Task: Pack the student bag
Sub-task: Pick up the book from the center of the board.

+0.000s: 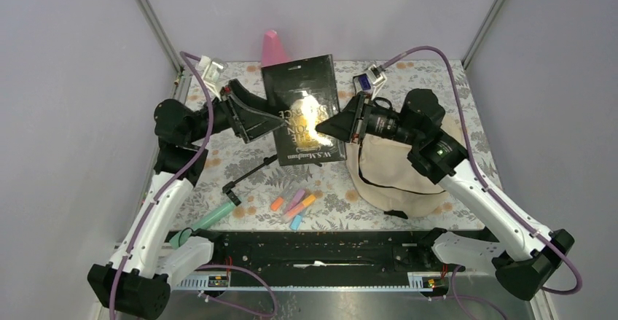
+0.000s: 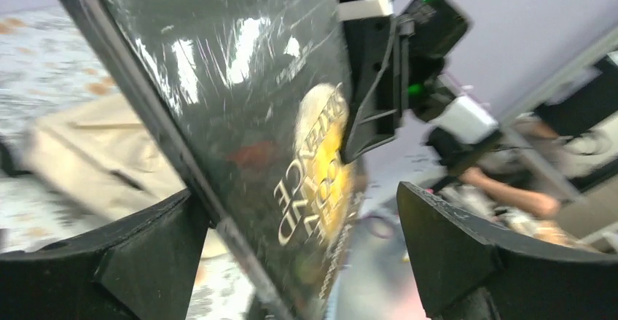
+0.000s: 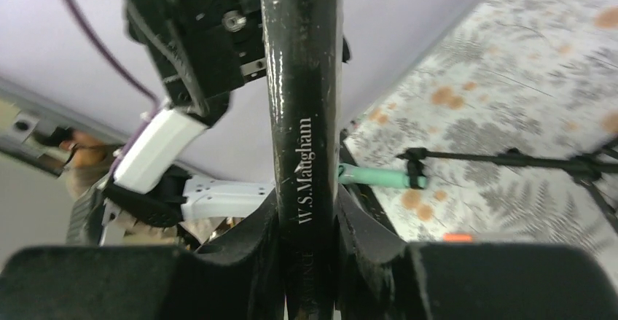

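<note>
Your right gripper [image 1: 324,127] pinches the book [image 1: 299,87] by its spine, your left gripper [image 1: 279,119] gapes around it, apparently unclamped, and the student bag [image 1: 393,170] lies just beneath your right arm.

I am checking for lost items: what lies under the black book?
The floral tablecloth shows at the black book's edges; the patch directly beneath it is covered.

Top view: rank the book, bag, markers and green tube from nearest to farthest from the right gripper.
1. The book, clamped in the right gripper's jaws.
2. The bag, just below and right of it.
3. The markers, lower centre, toward the arm bases.
4. The green tube, farthest, lower left.
</note>
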